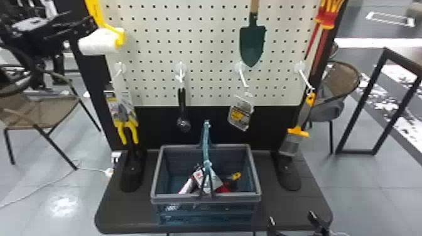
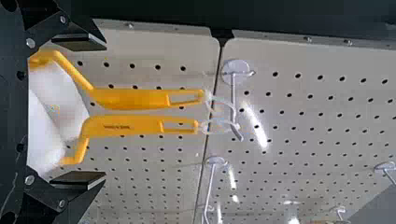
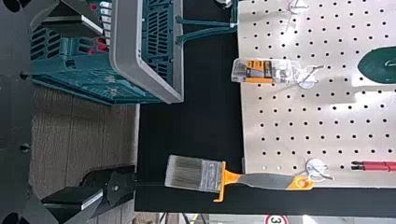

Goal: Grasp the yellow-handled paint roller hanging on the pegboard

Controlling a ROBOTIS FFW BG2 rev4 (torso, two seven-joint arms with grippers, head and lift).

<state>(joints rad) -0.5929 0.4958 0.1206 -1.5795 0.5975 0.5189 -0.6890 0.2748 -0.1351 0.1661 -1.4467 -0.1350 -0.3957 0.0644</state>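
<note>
Yellow-handled paint roller (image 2: 142, 126): one of two alike, handle up, hung by clear loops (image 2: 208, 95) from one hook (image 2: 233, 98) on the pegboard (image 1: 207, 47). I couldn't tell which was meant. My left gripper (image 2: 105, 111) was open and empty, fingers spread wide across the white sleeves (image 2: 60, 102). The right gripper (image 3: 100, 112), also open and empty, stood low near the basket (image 3: 126, 42).

Handling, my judgement: light, not fragile; handle stiff and probably slick, sleeve soft and apt to turn or squash. I favoured the broad handle, above the frame's bend; the loose loop might let it swing.

Markings: small dark print on one handle, too fine to make out. A hanging packet (image 3: 259, 70) carried a yellow label, left unread.
</note>
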